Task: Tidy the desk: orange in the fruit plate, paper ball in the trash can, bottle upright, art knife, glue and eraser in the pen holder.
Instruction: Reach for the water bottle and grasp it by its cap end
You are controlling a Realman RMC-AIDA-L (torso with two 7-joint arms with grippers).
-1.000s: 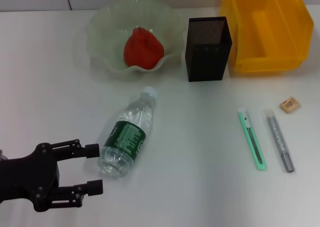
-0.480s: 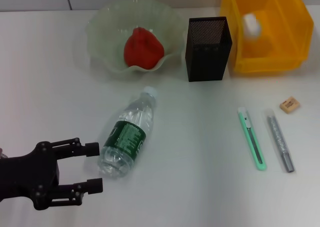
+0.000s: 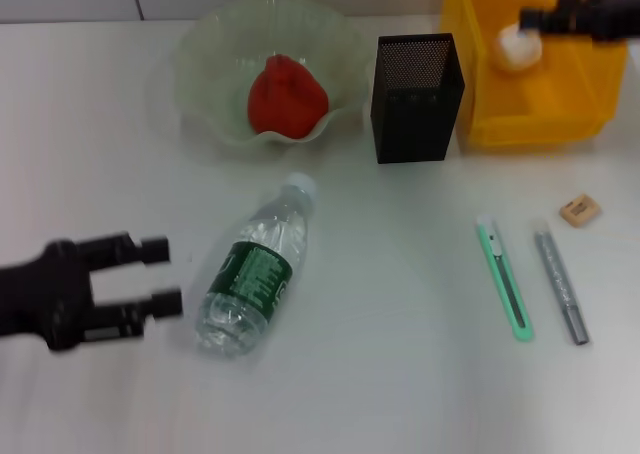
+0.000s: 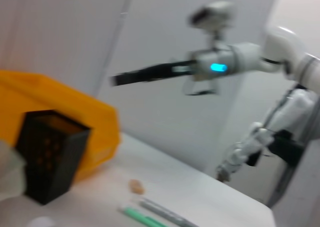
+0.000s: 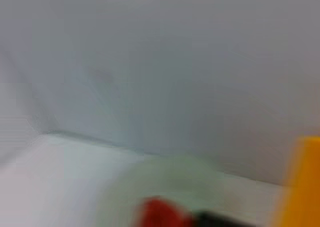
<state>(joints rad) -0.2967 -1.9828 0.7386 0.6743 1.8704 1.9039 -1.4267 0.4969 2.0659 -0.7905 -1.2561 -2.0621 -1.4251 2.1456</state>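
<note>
White desk (image 3: pixel 400 374) seen from the head camera, with the pen holder (image 3: pixel 416 96) as reference. To the pen holder's left stands the fruit plate (image 3: pixel 205 69), with the orange (image 3: pixel 287 96) resting inside it. To the pen holder's right, just beside it, stands the trash can (image 3: pixel 560 84); a white paper ball (image 3: pixel 518 46) shows inside the can, at the tip of the right gripper (image 3: pixel 545 19), which reaches over the can from the right edge of the view. That gripper's fingers are parted; whether they touch the ball cannot be told. In front of the pen holder and to its left, the bottle (image 3: pixel 254 271) lies on its side, white cap pointing toward the fruit plate. The left gripper (image 3: pixel 158 274) is at the bottle's base end, just beside it, its two fingers spread apart and grasping nothing. In front of the pen holder and to its right lie the art knife (image 3: pixel 505 276) and the glue (image 3: pixel 560 284), side by side and nearly parallel, apart from each other. The eraser (image 3: pixel 579 210) sits beyond the glue, between it and the trash can.
</note>
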